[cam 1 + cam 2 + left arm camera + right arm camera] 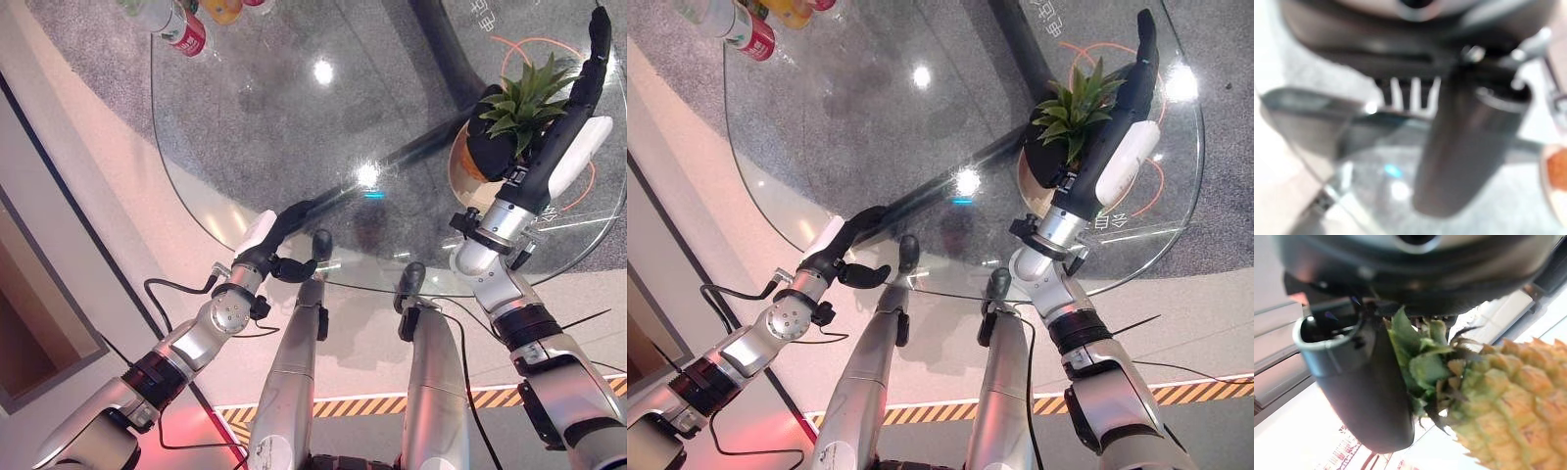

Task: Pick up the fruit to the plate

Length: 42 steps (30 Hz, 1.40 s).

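1. Glass table point(255, 147) over grey floor carries our pineapple point(514, 122), near its right edge.
2. Our right hand point(568, 147), fingers straight alongside its crown, could knock it off.
3. Left hand point(284, 240) rests relaxed, empty, at the near rim.

Round glass table point(294, 137): pineapple point(514, 122) near right edge; bottle point(181, 29) + fruit point(220, 10) at far edge.
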Tool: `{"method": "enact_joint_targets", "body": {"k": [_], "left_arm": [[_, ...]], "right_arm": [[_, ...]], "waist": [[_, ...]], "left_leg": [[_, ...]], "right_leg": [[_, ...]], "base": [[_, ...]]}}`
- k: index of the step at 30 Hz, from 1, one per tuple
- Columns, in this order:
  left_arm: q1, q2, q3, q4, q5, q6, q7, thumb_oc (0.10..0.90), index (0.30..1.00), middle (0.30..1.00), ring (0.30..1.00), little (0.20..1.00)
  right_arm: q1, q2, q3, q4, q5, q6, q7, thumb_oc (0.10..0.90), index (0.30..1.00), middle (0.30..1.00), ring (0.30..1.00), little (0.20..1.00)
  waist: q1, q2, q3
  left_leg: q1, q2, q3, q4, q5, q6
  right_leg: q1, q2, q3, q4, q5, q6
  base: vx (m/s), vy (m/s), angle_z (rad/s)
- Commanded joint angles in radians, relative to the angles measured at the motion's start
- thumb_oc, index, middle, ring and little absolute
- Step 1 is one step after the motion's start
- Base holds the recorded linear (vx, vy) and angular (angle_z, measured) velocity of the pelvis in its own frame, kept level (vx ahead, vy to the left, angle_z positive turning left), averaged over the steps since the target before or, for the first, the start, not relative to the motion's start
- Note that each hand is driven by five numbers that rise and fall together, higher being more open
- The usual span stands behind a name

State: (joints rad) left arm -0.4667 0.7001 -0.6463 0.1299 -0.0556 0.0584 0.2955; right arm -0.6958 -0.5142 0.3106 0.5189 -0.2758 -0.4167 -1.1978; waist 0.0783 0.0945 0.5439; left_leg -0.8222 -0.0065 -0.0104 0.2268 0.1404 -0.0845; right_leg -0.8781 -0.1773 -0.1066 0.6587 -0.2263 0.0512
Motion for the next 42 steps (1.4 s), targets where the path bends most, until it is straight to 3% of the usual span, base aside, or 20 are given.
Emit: {"method": "enact_joint_targets", "body": {"k": [1, 19, 29, 35, 42], "left_arm": [[0.031, 0.008, 0.054, -0.095, 0.038, -0.047, 0.015, 0.800, 0.900, 0.900, 0.900, 0.900], [0.109, 0.026, 0.131, -0.134, 0.050, -0.074, -0.018, 0.800, 0.900, 0.900, 0.900, 0.900], [0.127, 0.032, 0.161, -0.158, 0.050, -0.069, -0.027, 0.800, 0.900, 0.900, 0.900, 0.900], [0.131, 0.047, 0.175, -0.170, 0.051, -0.073, -0.039, 0.800, 0.900, 0.900, 0.900, 0.900], [0.143, 0.057, 0.192, -0.181, 0.049, -0.067, -0.047, 0.800, 0.900, 0.900, 0.900, 0.900]], "right_arm": [[0.008, -0.069, -0.047, -0.099, -0.032, -0.017, -0.081, 0.800, 0.900, 0.900, 0.900, 0.900], [0.123, -0.080, -0.085, -0.245, -0.123, 0.132, -0.099, 0.800, 0.900, 0.900, 0.900, 0.900], [0.150, -0.106, -0.064, -0.295, -0.185, 0.198, -0.041, 0.800, 0.900, 0.900, 0.900, 0.900], [0.143, -0.165, -0.012, -0.357, -0.318, 0.271, 0.032, 0.800, 0.900, 0.900, 0.900, 0.900], [0.145, -0.208, 0.034, -0.399, -0.362, 0.252, 0.104, 0.800, 0.900, 0.900, 0.900, 0.900]], "waist": [[-0.029, 0.008, -0.024], [-0.041, -0.025, -0.024], [-0.040, -0.043, -0.024], [-0.034, -0.055, -0.024], [-0.024, -0.072, -0.024]], "left_leg": [[0.031, -0.082, 0.073, 0.173, -0.168, 0.085], [0.145, -0.069, 0.081, 0.125, -0.165, 0.083], [0.169, -0.069, 0.080, 0.115, -0.158, 0.084], [0.189, -0.068, 0.075, 0.115, -0.160, 0.085], [0.207, -0.072, 0.063, 0.116, -0.167, 0.085]], "right_leg": [[0.087, 0.056, -0.060, -0.312, 0.289, 0.038], [0.203, 0.065, -0.055, -0.360, 0.289, 0.042], [0.234, 0.063, -0.061, -0.375, 0.294, 0.043], [0.254, 0.059, -0.069, -0.371, 0.288, 0.049], [0.278, 0.058, -0.080, -0.370, 0.277, 0.052]], "base": [[0.00, 0.000, 0.00], [0.00, 0.001, -0.01], [0.00, 0.000, 0.00], [0.01, 0.000, 0.04], [0.00, -0.010, 0.03]]}}
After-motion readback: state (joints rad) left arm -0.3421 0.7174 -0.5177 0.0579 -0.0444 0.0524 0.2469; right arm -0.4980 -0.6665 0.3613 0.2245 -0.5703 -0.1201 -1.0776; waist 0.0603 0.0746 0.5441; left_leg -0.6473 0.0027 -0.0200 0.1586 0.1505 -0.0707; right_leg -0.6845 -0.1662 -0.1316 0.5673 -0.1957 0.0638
